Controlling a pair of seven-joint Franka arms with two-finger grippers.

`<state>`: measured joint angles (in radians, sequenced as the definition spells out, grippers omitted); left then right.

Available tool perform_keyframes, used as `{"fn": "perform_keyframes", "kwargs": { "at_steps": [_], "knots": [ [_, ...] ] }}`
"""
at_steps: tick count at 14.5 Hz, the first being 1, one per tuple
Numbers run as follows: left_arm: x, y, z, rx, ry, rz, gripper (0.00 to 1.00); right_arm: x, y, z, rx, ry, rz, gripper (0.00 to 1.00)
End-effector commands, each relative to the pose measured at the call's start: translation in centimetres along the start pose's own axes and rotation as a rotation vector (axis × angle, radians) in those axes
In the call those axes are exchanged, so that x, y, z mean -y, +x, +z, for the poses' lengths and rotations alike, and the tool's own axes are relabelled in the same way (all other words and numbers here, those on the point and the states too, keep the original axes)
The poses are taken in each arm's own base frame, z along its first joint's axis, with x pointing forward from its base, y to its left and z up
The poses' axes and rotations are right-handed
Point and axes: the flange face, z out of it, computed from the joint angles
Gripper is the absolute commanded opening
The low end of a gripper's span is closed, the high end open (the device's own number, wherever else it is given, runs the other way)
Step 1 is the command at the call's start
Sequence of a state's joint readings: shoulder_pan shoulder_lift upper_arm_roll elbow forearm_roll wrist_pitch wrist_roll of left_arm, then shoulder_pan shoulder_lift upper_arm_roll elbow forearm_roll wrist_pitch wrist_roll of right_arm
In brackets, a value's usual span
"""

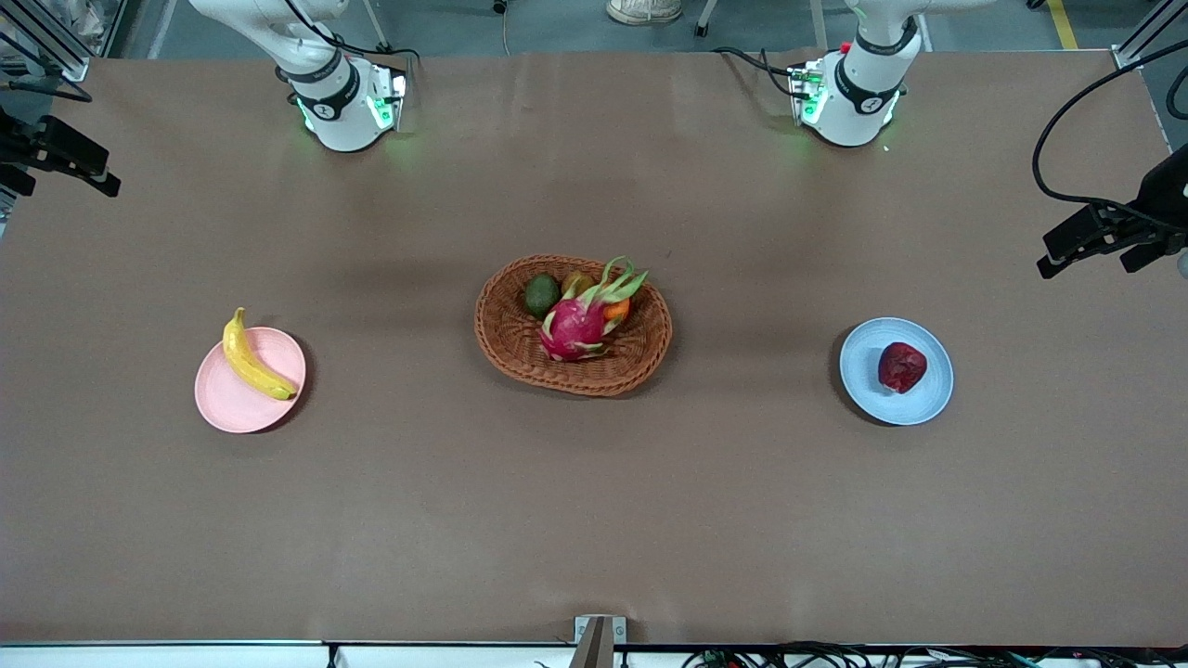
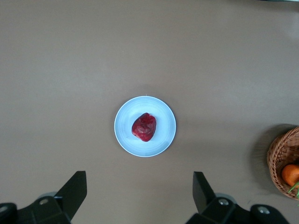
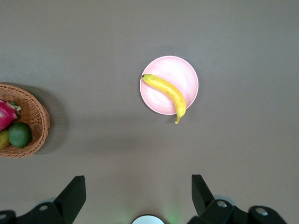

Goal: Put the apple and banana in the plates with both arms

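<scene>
The dark red apple point(image 1: 901, 366) lies on the light blue plate point(image 1: 865, 345) toward the left arm's end of the table. The yellow banana point(image 1: 252, 364) lies across the pale pink plate point(image 1: 232, 405) toward the right arm's end, one tip over the rim. My left gripper point(image 2: 139, 181) is open and empty, high over bare table, with the apple point(image 2: 144, 127) and blue plate point(image 2: 124, 134) far below. My right gripper point(image 3: 138, 183) is open and empty, high over the table, with the banana point(image 3: 167, 91) and pink plate point(image 3: 183, 74) far below. Both grippers show in the front view.
A brown wicker basket point(image 1: 520, 357) stands mid-table between the plates, holding a pink dragon fruit point(image 1: 575, 325), a dark green avocado point(image 1: 542, 295) and an orange fruit point(image 1: 617, 310). The arm bases point(image 1: 348, 107) point(image 1: 849, 97) stand along the table edge farthest from the camera.
</scene>
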<state>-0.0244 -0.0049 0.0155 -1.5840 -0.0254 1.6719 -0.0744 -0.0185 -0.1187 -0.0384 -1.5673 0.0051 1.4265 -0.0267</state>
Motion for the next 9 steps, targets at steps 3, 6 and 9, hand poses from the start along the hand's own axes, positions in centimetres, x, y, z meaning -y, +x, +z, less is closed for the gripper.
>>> {"fn": "perform_keyframes", "kwargs": {
  "at_steps": [3,6,9],
  "knots": [
    [0.0,0.2,-0.6,0.007,-0.009,0.005,1.00,0.0,1.1,-0.4,-0.004,0.002,-0.004,1.00],
    [0.0,0.2,-0.6,0.007,-0.009,0.007,1.00,0.0,1.0,0.1,0.019,0.002,-0.006,1.00],
    [-0.2,0.2,-0.5,0.009,-0.009,0.008,1.00,0.1,0.8,0.5,0.037,0.009,-0.011,1.00]
  ]
}}
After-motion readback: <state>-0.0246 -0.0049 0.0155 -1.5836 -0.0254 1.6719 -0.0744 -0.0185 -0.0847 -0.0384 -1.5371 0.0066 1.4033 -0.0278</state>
